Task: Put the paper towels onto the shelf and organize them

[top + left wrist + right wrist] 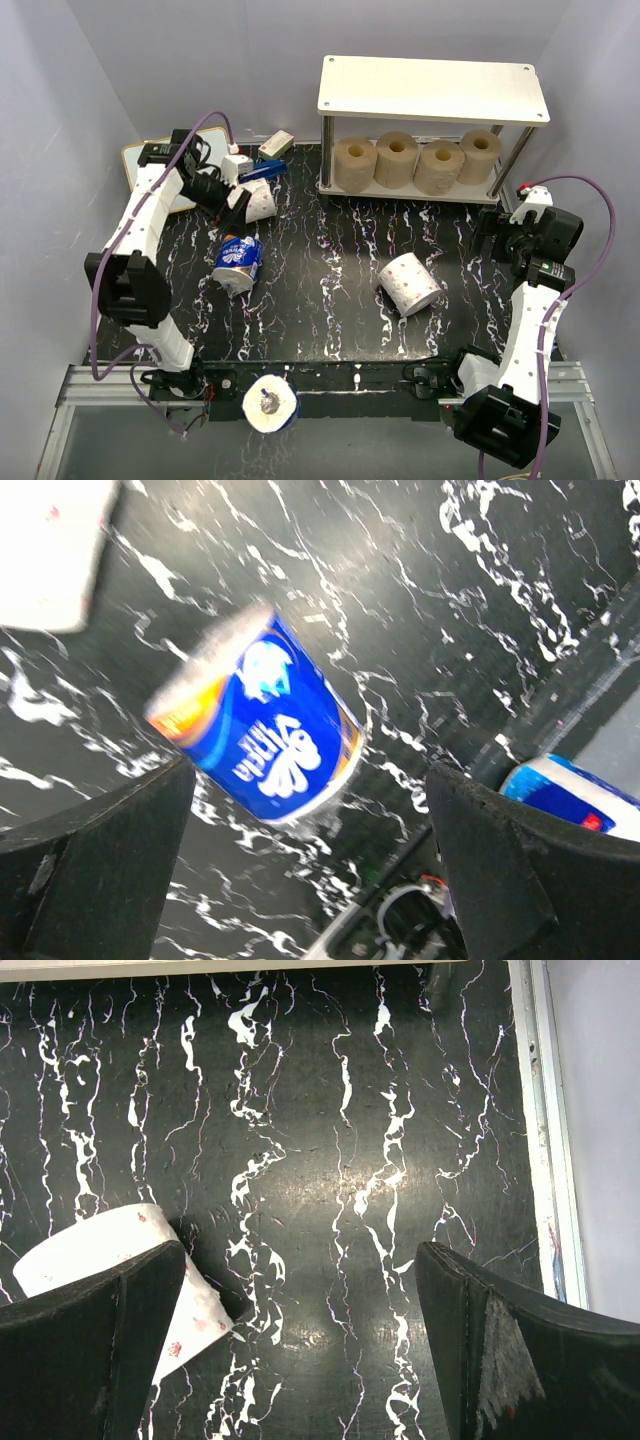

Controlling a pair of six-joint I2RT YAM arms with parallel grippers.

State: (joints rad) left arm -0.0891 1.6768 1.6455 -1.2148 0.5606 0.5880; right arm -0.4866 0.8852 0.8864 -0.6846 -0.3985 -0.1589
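While both arms hang over the dark marbled table (320, 300), I see the left end effector (310, 778) with its jaws spread wide and nothing between them. Its wrist camera looks down on the blue-wrapped roll (265, 725), which lies on its side on the table below the open fingers, clear of both pads. From above, that arm sits at the rear left, and a patterned white roll (260, 203) lies right beside its fingers. The angle is poor, so I cannot tell whether they touch.

The right end effector (300, 1255) is also wide open and empty, hovering at the right side near the shelf's (430, 88) front leg. Its camera catches another patterned white roll (90, 1245) at the lower left, partly hidden behind one finger. The top view shows that roll lying on its side mid-table, apart from the arm.

On the shelf, four tan rolls (354, 165) stand in a row on the lower board, cores facing up, and the upper board is bare. One more roll (271, 404), white with blue at its rim, sits at the table's near edge between the two arm bases.
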